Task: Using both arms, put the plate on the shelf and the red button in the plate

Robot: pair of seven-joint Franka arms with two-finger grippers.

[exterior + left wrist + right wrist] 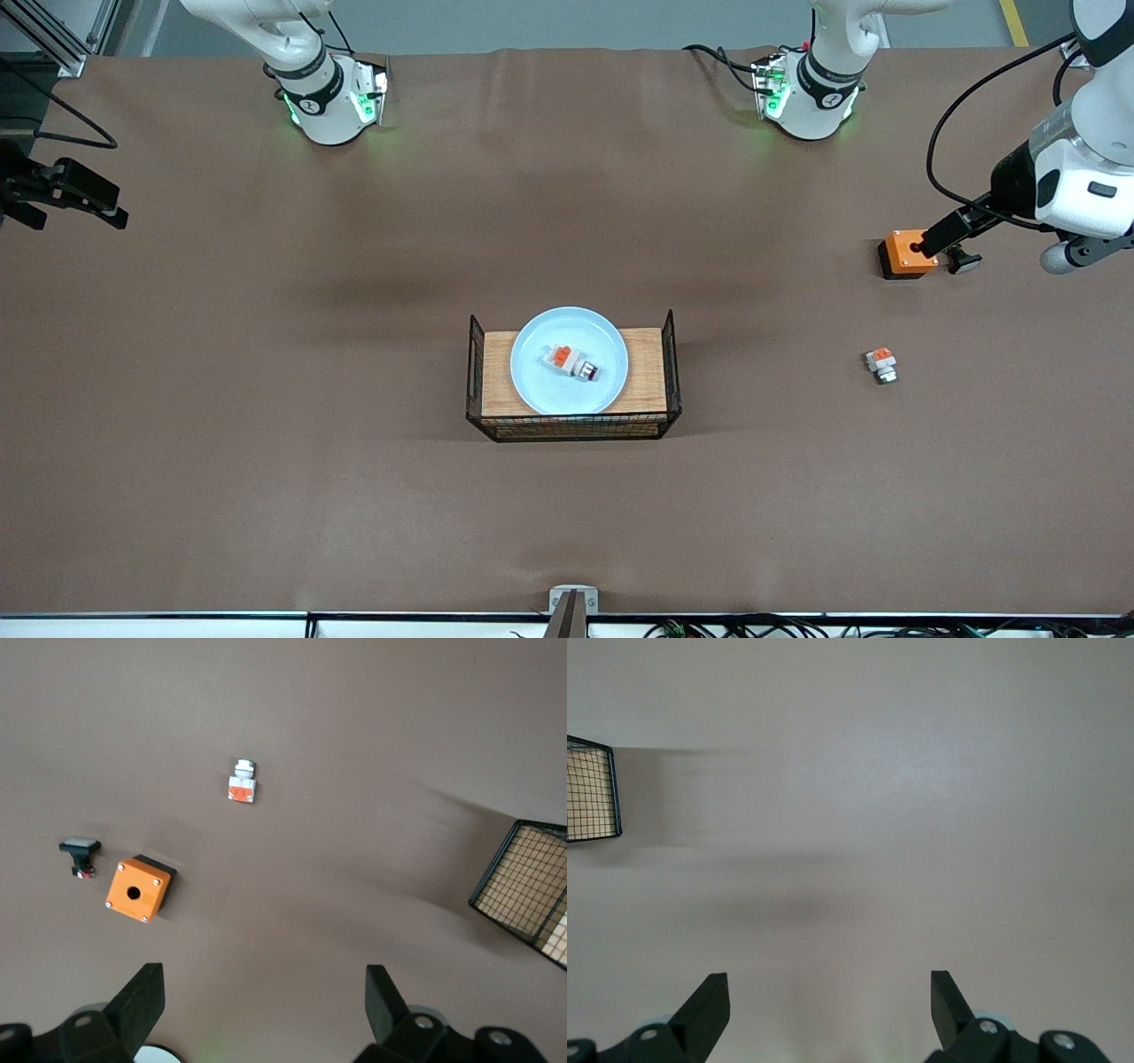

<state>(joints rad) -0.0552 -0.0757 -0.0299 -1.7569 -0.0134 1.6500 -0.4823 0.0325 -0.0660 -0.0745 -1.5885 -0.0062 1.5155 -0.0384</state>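
- The plate (570,361) sat on a wooden board (651,372) framed by a black wire rack (574,428), about midway between the table's two ends and somewhat toward the table edge nearest the front camera.
- The red button (573,362) lay on its side in the plate, near the plate's middle, its dark red tip pointing toward the left arm's end of the table and slightly toward the front camera.
- The left gripper (932,241) hung over the table at the left arm's end, above an orange box (904,254) with a round hole in its top; its two fingers (142,1003) stood wide apart and held nothing.
- A black button with a pale cap (963,260) lay on the table just beside the orange box, toward the table edge at the left arm's end.
- A white-and-orange part with a silvery tip (881,364) lay on the table nearer the front camera than the orange box, well apart from the rack.
- The right gripper (89,202) was over the table edge at the right arm's end, well apart from the rack; its fingers (707,1008) were spread wide with nothing between them, bare brown table (886,815) beneath.
- Both arms' bases stood along the table edge farthest from the front camera.
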